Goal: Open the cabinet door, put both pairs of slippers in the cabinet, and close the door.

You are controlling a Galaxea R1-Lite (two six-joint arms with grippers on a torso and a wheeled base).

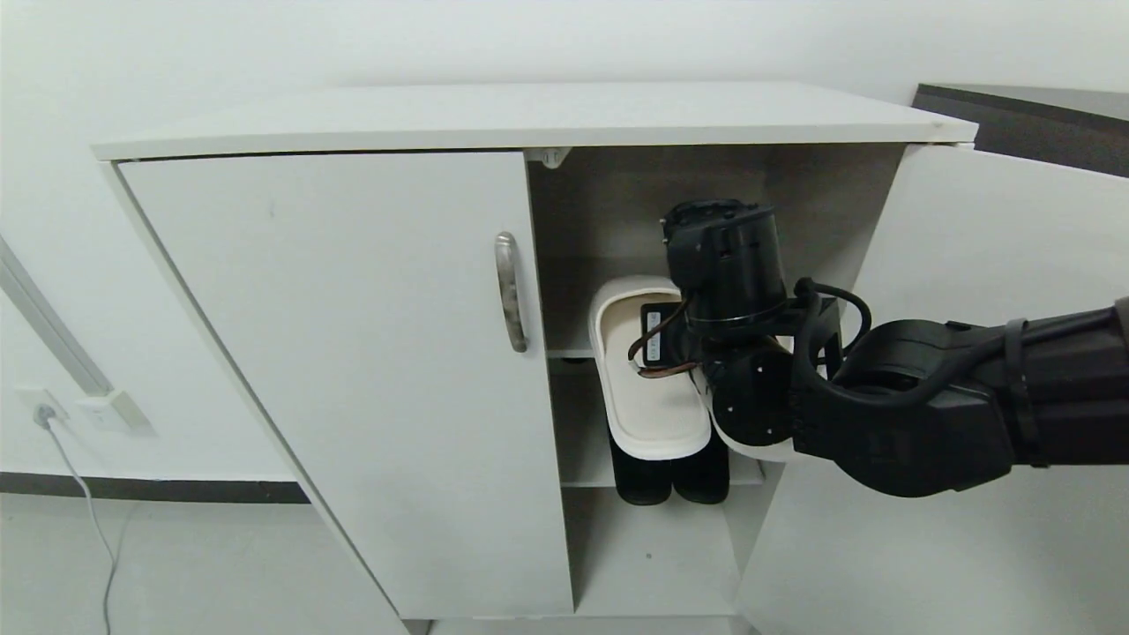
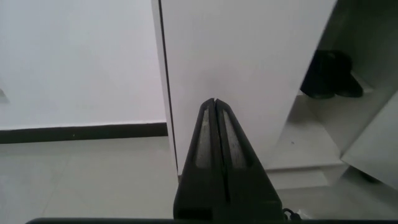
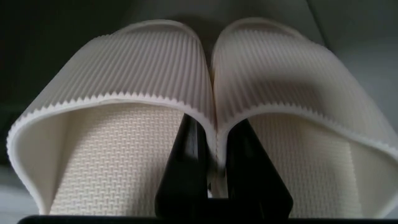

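Observation:
The white cabinet [image 1: 529,115] has its left door [image 1: 353,353] closed and its right door [image 1: 970,265] swung open. My right gripper [image 3: 214,155] is inside the opening, shut on the touching inner walls of a pair of white ribbed slippers [image 3: 124,81]. These white slippers [image 1: 648,397] have their toes over the upper shelf and their heels sticking out toward me. A pair of black slippers [image 1: 670,476] rests on the shelf below, and the left wrist view shows the black slippers [image 2: 329,74] too. My left gripper [image 2: 214,109] is shut and empty, low in front of the closed door.
A metal handle [image 1: 509,291] runs down the closed door's inner edge. The bottom compartment [image 1: 648,556] holds nothing. A wall socket with a cable [image 1: 40,410] is at the far left. A dark tabletop [image 1: 1014,97] stands behind the cabinet on the right.

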